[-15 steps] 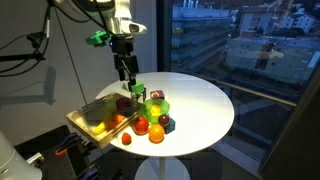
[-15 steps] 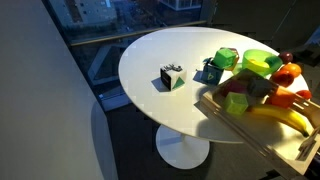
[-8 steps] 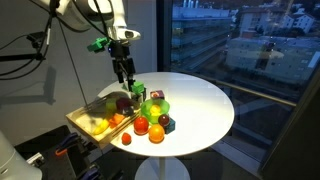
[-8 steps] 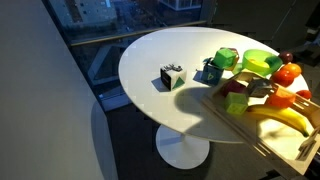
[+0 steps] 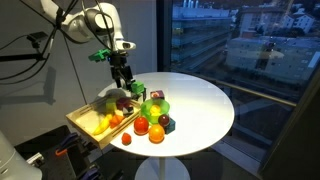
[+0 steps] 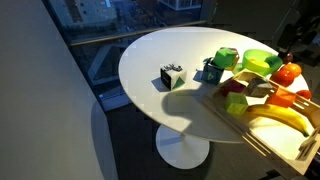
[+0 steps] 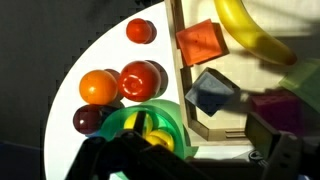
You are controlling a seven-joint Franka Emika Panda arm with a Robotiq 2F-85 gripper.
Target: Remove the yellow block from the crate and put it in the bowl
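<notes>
"Where does the claw stand?"

"Above the table, fingers spread and gripping nothing. The wooden crate's end is beneath it and the lime-green bowl just to one side."

"And the block?"

"A yellow-green block lies inside the crate, off to the claw's side, near a banana."

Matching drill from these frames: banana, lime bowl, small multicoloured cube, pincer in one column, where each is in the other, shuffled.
Things:
1. banana
2. bowl
3. small cube
4. pincer

Places:
A. alone on the table, apart from the other pieces
B. inside the crate
C. on the table, just outside the crate wall
D. in the air above the table

Pairs: 1-B, 2-C, 3-A, 4-D
</notes>
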